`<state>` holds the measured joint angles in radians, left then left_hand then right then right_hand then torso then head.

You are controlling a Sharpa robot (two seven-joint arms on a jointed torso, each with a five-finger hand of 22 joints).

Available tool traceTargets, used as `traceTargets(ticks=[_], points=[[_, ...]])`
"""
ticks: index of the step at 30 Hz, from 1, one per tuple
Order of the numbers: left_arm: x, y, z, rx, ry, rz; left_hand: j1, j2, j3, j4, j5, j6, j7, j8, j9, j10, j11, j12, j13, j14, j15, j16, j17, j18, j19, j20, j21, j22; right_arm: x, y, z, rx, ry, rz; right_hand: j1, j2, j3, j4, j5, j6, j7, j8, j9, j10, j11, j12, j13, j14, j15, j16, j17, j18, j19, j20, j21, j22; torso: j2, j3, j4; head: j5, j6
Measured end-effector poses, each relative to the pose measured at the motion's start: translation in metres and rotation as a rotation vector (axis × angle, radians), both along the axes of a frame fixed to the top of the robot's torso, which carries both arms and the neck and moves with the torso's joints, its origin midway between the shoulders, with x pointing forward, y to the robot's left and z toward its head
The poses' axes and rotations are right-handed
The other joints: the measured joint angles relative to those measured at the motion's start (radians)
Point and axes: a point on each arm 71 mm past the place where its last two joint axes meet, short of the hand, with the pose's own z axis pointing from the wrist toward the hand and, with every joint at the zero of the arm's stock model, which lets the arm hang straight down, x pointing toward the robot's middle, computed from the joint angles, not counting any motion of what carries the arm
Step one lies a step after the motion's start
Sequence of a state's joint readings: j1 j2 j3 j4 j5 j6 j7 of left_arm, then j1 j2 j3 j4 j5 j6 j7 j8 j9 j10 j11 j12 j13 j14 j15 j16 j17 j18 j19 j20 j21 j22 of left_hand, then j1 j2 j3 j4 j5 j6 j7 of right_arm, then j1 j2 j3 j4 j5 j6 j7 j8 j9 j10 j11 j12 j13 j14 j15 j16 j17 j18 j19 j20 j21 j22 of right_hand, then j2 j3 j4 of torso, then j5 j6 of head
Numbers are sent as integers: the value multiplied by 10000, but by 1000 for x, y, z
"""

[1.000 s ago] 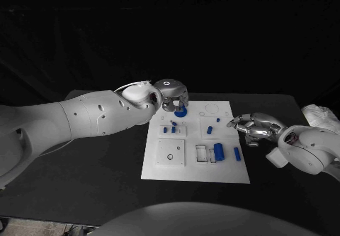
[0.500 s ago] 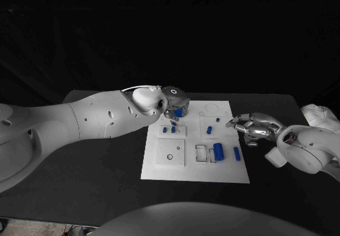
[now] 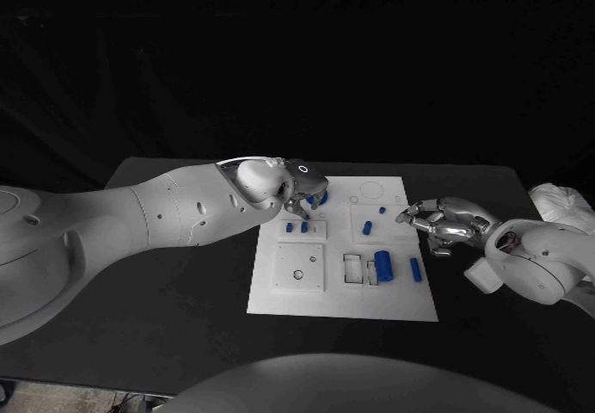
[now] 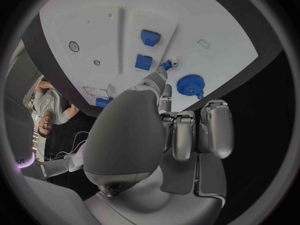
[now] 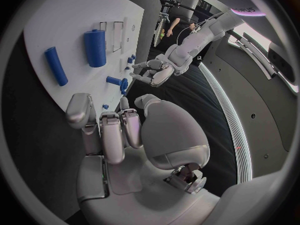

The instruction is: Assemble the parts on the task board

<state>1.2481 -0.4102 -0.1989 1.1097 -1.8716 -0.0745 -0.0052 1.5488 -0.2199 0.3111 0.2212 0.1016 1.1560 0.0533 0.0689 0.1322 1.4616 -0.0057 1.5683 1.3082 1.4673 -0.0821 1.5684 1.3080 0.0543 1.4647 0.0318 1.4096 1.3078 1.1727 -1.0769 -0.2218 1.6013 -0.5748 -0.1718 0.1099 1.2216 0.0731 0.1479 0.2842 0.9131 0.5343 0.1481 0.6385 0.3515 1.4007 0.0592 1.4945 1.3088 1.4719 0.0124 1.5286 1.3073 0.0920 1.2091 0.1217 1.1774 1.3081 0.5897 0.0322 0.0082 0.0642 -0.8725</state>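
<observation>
Black table (image 3: 162,284) — left fingers (image 4: 156,82) perhaps touching part (image 4: 166,64).

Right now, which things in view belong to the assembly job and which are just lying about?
Job:
- flat white rectangular task board
- blue toothed gear
- two small blue square blocks
- large blue cylinder
- slim blue rod
- left robot hand, a fingertip on a small blue peg
- right robot hand, holding nothing

Lying about:
- crumpled white cloth at the table's edge

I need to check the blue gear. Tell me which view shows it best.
The left wrist view: the blue gear sits unobstructed on the task board. In the head view the left robot hand mostly hides it; the right wrist view shows it small.
</observation>
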Motion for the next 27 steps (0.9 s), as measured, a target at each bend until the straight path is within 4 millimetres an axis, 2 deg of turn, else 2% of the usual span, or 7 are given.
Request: traceTargets(ticks=[9, 18, 24, 27], points=[[0, 0, -10, 176, 125, 89, 101, 80, 78, -77, 104, 0, 0, 0, -44, 0, 0, 0, -1, 0, 1, 0, -2, 1, 0, 0, 0, 0, 0, 0, 0, -3, 5, 0, 0, 0, 0, 0, 1, 0, 0, 0, -1, 0, 0, 0, 0, 0, 0, 0, 0, 0, 0, 0, 0, -1, 1, 0, 0, 12, 0], [3, 1, -16, 236, 183, 219, 140, 41, 180, -92, 123, -38, 37, 0, -91, -1, 0, 0, -2, -1, 2, 0, -3, 1, 0, 1, 0, -1, 0, 0, 0, -5, 7, -4, 0, 0, 0, 0, 2, 2, -2, 0, -2, 0, 0, 0, 0, 0, 0, 0, 4, 0, 0, 0, 0, -1, 1, -1, -7, -1, 0], [5, 1, -19, 247, 236, 323, 207, 108, 413, -188, 546, -70, 113, 0, -121, 53, 55, 0, -3, -2, 74, 0, -4, 3, 37, 38, 0, -1, 0, -1, 0, -12, 8, -18, 0, 0, 0, 0, 2, 34, -34, 0, 7, 0, 0, 0, 0, 0, 0, 0, 8, 0, 0, 0, 0, -2, 1, -1, -7, -26, 0], [6, 0, -21, 243, 272, 363, 206, 108, 446, -221, 601, -21, 161, 0, -121, 20, 96, -44, -3, -37, 109, 0, -4, 3, 1, 74, -59, -2, 0, -1, 0, -13, 9, -21, 0, 0, 0, 0, 2, 34, -34, 0, 7, 0, 0, 0, 0, 0, 0, 0, 7, 0, 0, 0, 0, -3, 2, -1, -7, -27, 0]])
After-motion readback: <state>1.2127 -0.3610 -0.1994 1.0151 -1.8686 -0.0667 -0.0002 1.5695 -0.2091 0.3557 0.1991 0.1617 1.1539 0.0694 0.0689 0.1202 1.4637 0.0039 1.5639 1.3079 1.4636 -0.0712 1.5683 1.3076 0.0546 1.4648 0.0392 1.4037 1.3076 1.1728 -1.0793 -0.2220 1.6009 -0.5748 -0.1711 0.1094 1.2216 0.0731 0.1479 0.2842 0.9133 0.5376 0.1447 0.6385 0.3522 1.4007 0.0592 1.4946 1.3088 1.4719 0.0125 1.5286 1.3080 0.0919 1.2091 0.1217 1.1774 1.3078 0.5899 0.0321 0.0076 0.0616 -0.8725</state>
